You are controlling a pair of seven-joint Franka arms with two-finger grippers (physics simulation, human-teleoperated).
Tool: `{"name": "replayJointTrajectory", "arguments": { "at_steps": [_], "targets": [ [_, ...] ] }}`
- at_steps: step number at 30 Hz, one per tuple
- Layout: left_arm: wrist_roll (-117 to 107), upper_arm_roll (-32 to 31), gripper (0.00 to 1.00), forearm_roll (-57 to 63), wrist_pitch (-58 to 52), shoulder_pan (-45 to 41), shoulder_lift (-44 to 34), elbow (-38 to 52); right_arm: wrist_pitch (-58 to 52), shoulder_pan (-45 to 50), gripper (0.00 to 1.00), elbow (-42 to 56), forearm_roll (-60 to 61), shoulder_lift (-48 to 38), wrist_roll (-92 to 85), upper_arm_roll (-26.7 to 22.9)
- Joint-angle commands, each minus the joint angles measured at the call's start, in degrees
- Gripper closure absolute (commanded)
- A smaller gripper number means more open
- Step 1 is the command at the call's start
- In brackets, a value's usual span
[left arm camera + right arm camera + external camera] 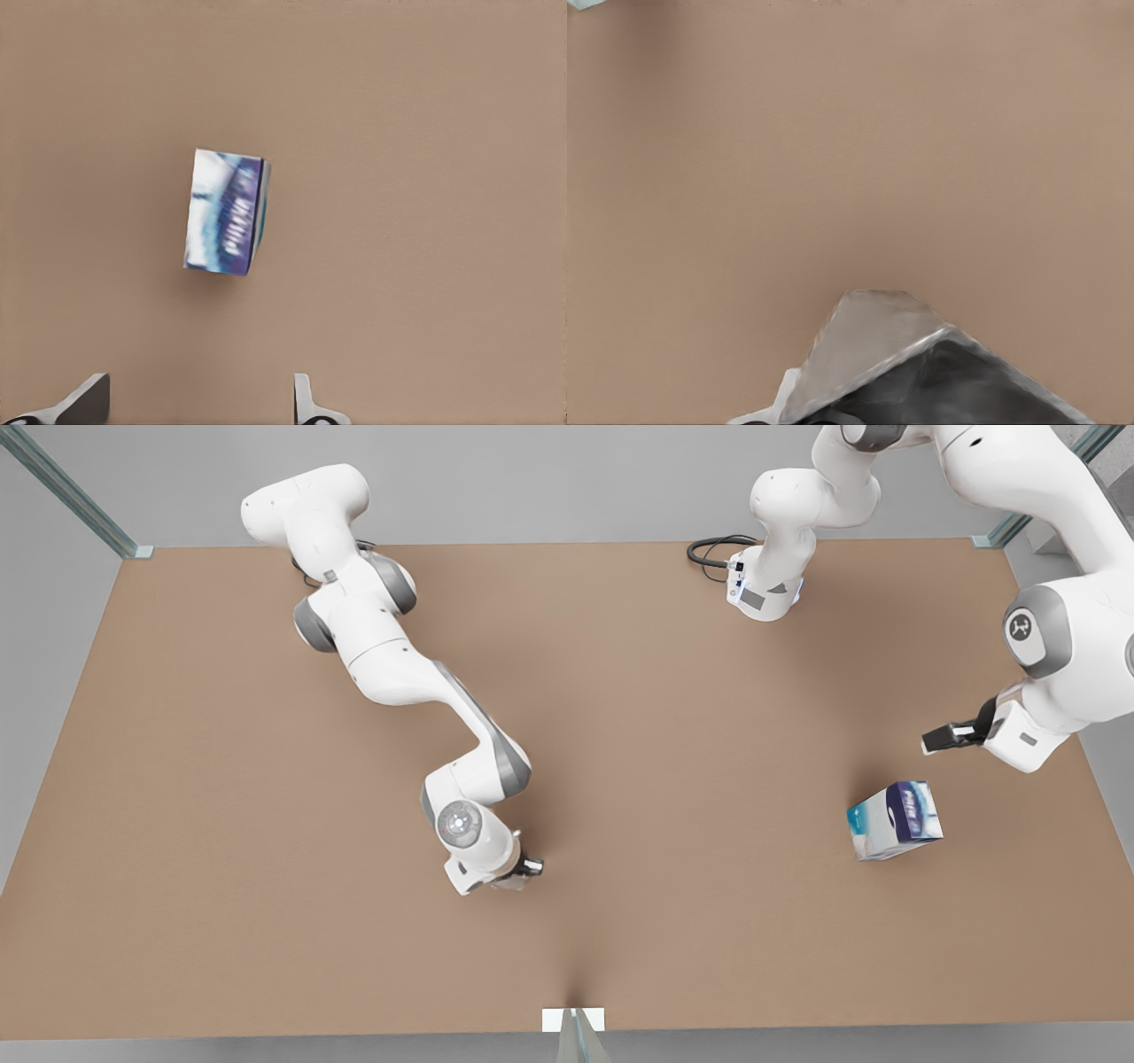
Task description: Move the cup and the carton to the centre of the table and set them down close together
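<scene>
The white carton [895, 819] with dark blue and teal print lies tilted on the brown table [673, 717], toward the front view's right. My left gripper [941, 738] hovers above and just behind it. In the left wrist view the carton [226, 212] lies ahead of the left gripper [197, 403], which is open and holds nothing. Near the table's front middle, my right gripper [530, 866] is low over the top. The silvery-grey faceted cup [877, 354] sits tight against the right wrist camera, gripped. In the front view the cup is mostly hidden under the hand.
Both arm bases stand along the table's back edge, with a black cable [713, 553] coiled by the one on the front view's right. A white bracket [573, 1019] sits at the front edge's middle. Metal frame posts [124, 545] mark the back corners.
</scene>
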Motion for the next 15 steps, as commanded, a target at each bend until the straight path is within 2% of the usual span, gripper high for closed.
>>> {"name": "replayJointTrajectory", "arguments": {
  "at_steps": [1,8,15],
  "targets": [
    [0.01,-0.08,0.00,-0.47,0.00,0.06,0.01,0.01,0.82,0.10,0.79,0.00,-0.23,0.28,0.07,0.10],
    [-0.17,-0.09,0.00,-0.38,-0.09,0.14,-0.78,0.88,10.58,1.85,0.79,0.00,-0.06,1.77,0.34,2.12],
    [-0.26,-0.09,0.00,0.06,-0.26,0.14,-0.87,0.88,12.34,4.14,0.79,0.00,-0.14,2.39,0.25,1.95]
  ]
}}
